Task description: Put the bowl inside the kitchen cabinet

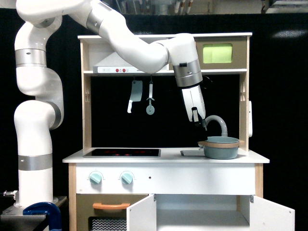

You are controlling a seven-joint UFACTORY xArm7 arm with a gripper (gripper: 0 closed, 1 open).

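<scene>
The bowl (221,147) sits on the toy kitchen's table (166,156), at the exterior view's right, under the grey faucet (215,124). The gripper (201,121) hangs just above it, holding nothing; its opening is unclear. The kitchen cabinet (202,211) below stands open. No writing is legible.

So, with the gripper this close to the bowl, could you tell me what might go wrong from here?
1. The gripper hangs right beside the grey faucet arching over the bowl; coming down, it could strike the faucet.
2. The bowl's rim looks wide and its handles small, so a grasp might slip.
3. The kitchen cabinet sits below the countertop, between open doors; the carried bowl could clip the counter edge or a door.
</scene>
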